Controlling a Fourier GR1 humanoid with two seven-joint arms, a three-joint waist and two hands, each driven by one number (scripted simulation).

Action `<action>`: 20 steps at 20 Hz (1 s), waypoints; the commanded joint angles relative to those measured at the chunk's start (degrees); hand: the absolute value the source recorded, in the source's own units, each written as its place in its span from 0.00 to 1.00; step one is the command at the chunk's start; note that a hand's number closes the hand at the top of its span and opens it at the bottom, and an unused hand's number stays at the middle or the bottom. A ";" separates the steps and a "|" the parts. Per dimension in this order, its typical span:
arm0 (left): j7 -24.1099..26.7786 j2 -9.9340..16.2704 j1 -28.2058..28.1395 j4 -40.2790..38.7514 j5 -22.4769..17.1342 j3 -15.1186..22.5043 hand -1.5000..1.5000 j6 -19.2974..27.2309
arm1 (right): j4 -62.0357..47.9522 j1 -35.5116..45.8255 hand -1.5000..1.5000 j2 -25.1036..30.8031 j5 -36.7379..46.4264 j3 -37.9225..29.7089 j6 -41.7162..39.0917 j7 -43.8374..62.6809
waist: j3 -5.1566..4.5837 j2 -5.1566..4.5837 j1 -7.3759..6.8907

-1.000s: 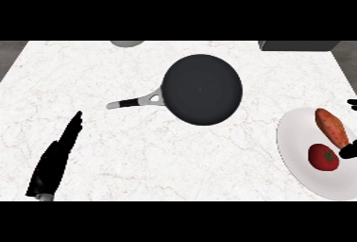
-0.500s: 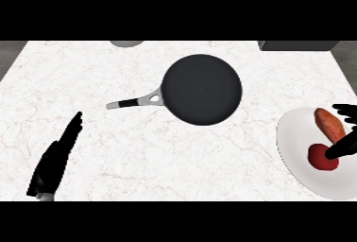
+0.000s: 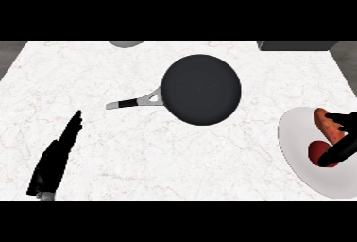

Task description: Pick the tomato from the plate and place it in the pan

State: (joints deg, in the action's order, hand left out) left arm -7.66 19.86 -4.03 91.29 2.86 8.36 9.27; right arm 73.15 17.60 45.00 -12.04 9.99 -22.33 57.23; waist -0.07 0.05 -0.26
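Now my right hand (image 3: 340, 147) is reaching over the tomato (image 3: 320, 152) on the plate (image 3: 296, 142), fingers still open and not yet round it. Next comes closing my fingers round the tomato.

The table (image 3: 140, 156) has a white marbled top with faint brown veins and fills nearly the whole view. A black pan (image 3: 202, 89) lies on it just up from the centre, toward 12 o'clock, its grey-and-black handle (image 3: 134, 101) pointing out toward 9 o'clock. A white plate (image 3: 307, 165) rests on the table at about 4 o'clock, cut off by the right edge. At the far edge, a grey rounded object (image 3: 126, 43) shows at 11 o'clock and a dark box-like shape (image 3: 296, 45) at 1 o'clock.
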 commanded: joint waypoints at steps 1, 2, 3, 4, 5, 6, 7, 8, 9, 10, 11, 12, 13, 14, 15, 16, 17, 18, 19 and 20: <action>-1.37 -0.74 3.03 -1.52 1.35 -0.90 0.50 -0.22 | -1.33 0.28 0.00 -2.44 1.83 0.87 -1.54 5.16 | 0.05 -0.08 0.13; -0.75 1.16 -1.63 2.31 -1.64 -2.47 0.50 -3.01 | -0.37 0.08 0.00 -3.76 2.45 1.17 -0.23 5.69 | 0.05 0.00 -0.15; -2.52 -0.98 1.39 0.73 0.04 -0.96 0.50 -1.82 | 0.20 0.59 0.00 -2.53 1.24 0.29 -2.40 7.04 | 0.05 -0.02 0.12; 0.23 0.44 1.70 -1.74 -0.37 -3.22 0.50 -2.61 | -0.11 -1.83 0.00 -2.03 1.44 0.01 -2.32 4.97 | 0.04 -0.03 0.27; 1.18 -0.98 1.14 -3.01 0.64 -2.59 0.50 -1.61 | 1.52 -2.14 0.00 -2.58 2.49 0.47 -1.01 6.11 | 0.03 -0.01 0.30; 6.86 1.38 -4.07 -1.10 -1.84 -4.26 0.50 -4.64 | -0.69 -0.70 0.00 -2.97 2.08 0.33 -1.72 5.36 | 0.03 -0.01 -0.22; 1.41 0.26 -0.56 -0.58 -0.45 -2.93 0.50 -4.39 | -1.79 -0.51 0.00 -4.20 4.49 0.72 -0.96 3.99 | 0.06 -0.05 -0.04; -2.60 -0.34 1.73 1.21 0.36 -2.75 0.50 -3.22 | -2.83 -1.62 0.00 -4.07 5.11 0.24 -1.22 1.67 | 0.08 -0.05 0.08; -0.90 -1.04 -2.66 4.59 1.67 -1.36 0.50 -2.04 | -1.43 -0.61 0.00 -5.90 5.44 1.33 0.51 4.99 | 0.07 0.01 -0.20; -0.53 -1.40 0.08 0.72 2.18 -2.30 0.50 -2.11 | -3.04 0.22 0.00 -4.29 4.75 -0.41 -2.21 4.26 | 0.06 -0.05 0.01; -1.40 -2.32 1.31 -0.84 1.90 -2.28 0.50 -1.94 | -0.48 -3.99 0.00 -4.18 5.86 0.58 -1.18 2.01 | 0.05 -0.02 0.39; 0.76 -2.24 -0.76 0.38 1.56 -2.10 0.50 -2.72 | -5.58 -0.53 0.00 -7.67 7.88 1.42 0.71 1.02 | 0.07 -0.11 -0.22; 1.43 -2.94 -2.13 1.01 2.23 -1.78 0.50 -2.09 | -4.57 -2.36 0.00 -5.35 7.65 0.08 -1.13 -0.03 | 0.06 -0.05 -0.02; 2.93 -3.79 1.69 -4.62 2.81 -1.80 0.50 -2.21 | -6.56 -1.49 0.00 -5.96 8.62 0.69 -1.44 -1.54 | 0.06 -0.16 0.12; 1.49 -1.98 2.78 -3.72 2.37 -3.83 0.50 -2.84 | -1.08 -2.90 0.00 -6.93 6.86 0.42 -0.09 3.53 | 0.03 -0.02 0.42; 0.38 -2.28 -1.50 1.59 2.99 -2.14 0.50 -2.49 | -7.54 -2.17 0.00 -6.90 8.56 -0.33 -0.54 -2.31 | 0.09 -0.08 -0.24; -0.61 -1.24 -1.11 1.55 1.04 -3.83 0.50 -4.35 | -5.67 -2.52 0.00 -8.75 10.40 0.33 2.44 -1.23 | 0.08 -0.04 -0.13; -0.77 -1.99 -0.16 1.94 2.86 -2.74 0.50 -3.41 | -5.37 -2.01 0.00 -7.99 9.58 -0.57 0.74 -0.12 | 0.07 -0.03 -0.01; 0.91 -2.67 -1.21 0.61 1.37 -2.67 0.50 -4.76 | -7.47 -1.82 1.00 -10.50 12.05 0.05 3.42 -4.37 | 0.08 -0.10 -0.17; 0.89 -1.07 -1.63 1.02 0.49 -5.25 0.50 -5.04 | -4.88 -1.32 1.00 -10.33 11.50 -0.88 3.62 -2.76 | 0.07 -0.04 -0.12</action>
State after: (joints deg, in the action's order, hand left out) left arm -7.16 17.98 -4.69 91.79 4.47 5.12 5.54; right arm 69.77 16.33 38.33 -1.72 9.33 -20.59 53.88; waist -1.18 0.75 -0.33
